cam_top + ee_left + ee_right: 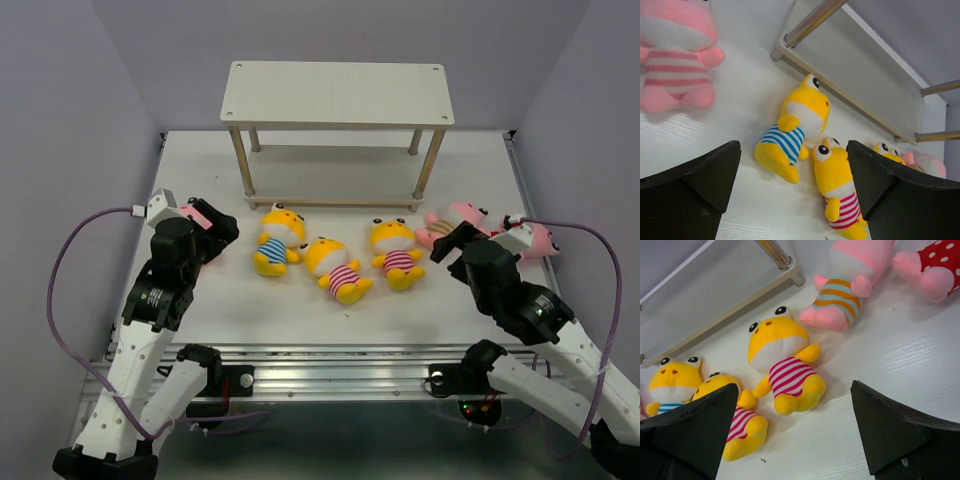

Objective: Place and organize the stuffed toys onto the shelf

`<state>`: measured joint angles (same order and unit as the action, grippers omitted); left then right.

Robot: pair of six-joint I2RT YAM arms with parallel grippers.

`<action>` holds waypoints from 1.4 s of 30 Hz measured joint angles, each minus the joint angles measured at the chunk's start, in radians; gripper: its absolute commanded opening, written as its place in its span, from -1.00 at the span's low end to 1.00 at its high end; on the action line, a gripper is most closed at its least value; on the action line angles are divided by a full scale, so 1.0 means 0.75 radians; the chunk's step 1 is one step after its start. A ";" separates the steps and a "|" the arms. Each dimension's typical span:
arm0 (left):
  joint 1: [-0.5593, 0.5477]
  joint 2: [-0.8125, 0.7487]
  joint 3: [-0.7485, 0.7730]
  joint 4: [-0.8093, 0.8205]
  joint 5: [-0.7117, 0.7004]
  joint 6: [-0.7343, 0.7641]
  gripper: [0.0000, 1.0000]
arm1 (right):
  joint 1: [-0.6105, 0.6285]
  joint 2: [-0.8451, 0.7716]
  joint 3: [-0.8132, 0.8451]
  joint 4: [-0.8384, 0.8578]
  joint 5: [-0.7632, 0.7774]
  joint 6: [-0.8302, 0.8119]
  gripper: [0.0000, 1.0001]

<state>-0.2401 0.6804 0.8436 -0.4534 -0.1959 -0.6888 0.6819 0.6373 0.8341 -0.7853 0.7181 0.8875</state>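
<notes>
Nothing is placed yet: the shelf (338, 93) stands bare, the stuffed toys (337, 268) lie on the bench (400, 310), and the left end effector (792, 150) and right end effector (795, 390) gape wide, holding nothing.

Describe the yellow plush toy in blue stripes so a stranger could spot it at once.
Find the cream-white two-tier shelf at the back of the table. Three yellow plush toys lie in a row before it; take the leftmost. It alone wears blue stripes; the other two wear pink.

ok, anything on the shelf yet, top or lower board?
Nothing on the shelf: top board bare, lower board bare. Only thin strips behind its legs are hidden.
</notes>
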 measured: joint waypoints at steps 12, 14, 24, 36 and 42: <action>0.000 0.034 0.000 -0.043 -0.004 0.002 0.98 | 0.000 0.013 -0.034 -0.008 -0.085 0.010 1.00; 0.000 0.053 -0.001 -0.045 -0.002 0.004 0.98 | 0.000 0.027 -0.048 -0.020 -0.114 0.013 1.00; 0.000 0.099 -0.018 -0.053 0.014 0.006 0.98 | 0.000 0.212 -0.171 0.016 -0.187 0.105 1.00; 0.000 0.100 -0.019 -0.053 0.025 0.009 0.98 | 0.000 0.389 -0.240 0.168 -0.183 0.199 0.93; 0.000 0.100 -0.026 -0.055 0.037 0.011 0.98 | -0.012 0.454 -0.245 0.242 -0.189 0.214 0.86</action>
<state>-0.2401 0.7551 0.8238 -0.4950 -0.1684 -0.6804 0.6731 0.9779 0.6502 -0.6037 0.5762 1.0477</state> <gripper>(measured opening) 0.986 0.935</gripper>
